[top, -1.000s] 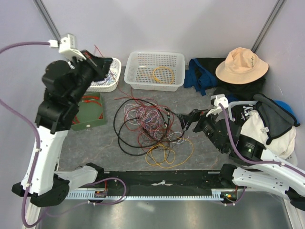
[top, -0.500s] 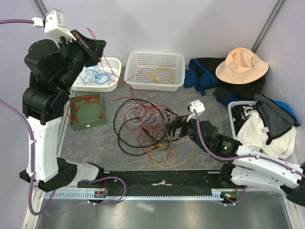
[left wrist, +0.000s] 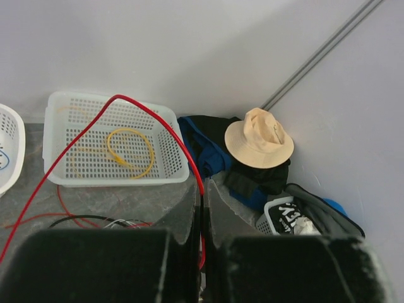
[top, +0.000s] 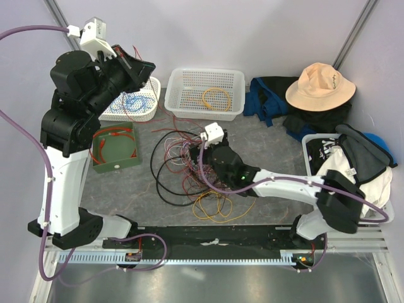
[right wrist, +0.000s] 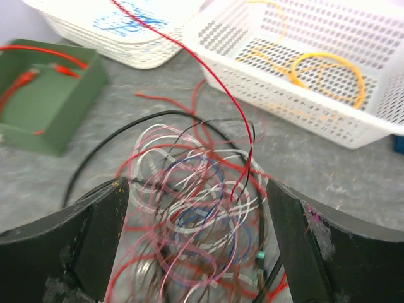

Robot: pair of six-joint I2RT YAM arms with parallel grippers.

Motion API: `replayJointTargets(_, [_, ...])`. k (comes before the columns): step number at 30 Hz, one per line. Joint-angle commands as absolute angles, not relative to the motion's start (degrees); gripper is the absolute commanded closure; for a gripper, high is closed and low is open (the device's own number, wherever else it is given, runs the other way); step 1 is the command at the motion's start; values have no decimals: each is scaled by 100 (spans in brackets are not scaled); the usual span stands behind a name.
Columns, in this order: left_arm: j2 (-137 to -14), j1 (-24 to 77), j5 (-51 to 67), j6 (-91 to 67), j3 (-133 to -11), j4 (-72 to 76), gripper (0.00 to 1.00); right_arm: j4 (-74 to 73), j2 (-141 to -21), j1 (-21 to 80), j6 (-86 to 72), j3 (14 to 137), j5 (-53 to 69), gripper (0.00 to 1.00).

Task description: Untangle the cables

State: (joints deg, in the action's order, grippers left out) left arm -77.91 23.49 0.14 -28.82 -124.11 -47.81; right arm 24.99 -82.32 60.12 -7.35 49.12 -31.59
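Upper left of the frame, the left tool [top: 142, 68] pinches a red cable [left wrist: 159, 124]. In the middle, the cables [top: 188, 169] lie tangled on the tabletop [top: 265, 142], and the right tool [right wrist: 197, 208] hangs wide open over them.

cables [top: 189, 167]: tangled heap, desk [top: 271, 144] centre | thin red, white, maroon, blue strands | black cable [top: 161, 183]: wide loop, heap's left | orange loops [top: 218, 205]: flat, near-edge side | red wire [left wrist: 117, 96]: lifted toward far-left corner

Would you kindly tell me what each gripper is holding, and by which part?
The left gripper pinches a red cable partway along its length. The right gripper is open over the tangle, holding nothing.
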Motion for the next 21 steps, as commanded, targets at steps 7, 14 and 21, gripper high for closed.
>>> replayJointTargets(7, [-7357, 2338, 316, -3015, -11664, -4500, 98, 3814, -10097, 5933, 720, 6520, -4939, 2])
replayJointTargets(14, [-7111, 2329, 194, -2848, -11364, -4438, 98, 3041, -10556, 5731, 642, 7357, -4869, 54])
replayJointTargets(21, [-6865, 2338, 18, -2883, -10830, -4255, 98, 2050, -9081, 5783, -200, 6909, -4492, 100])
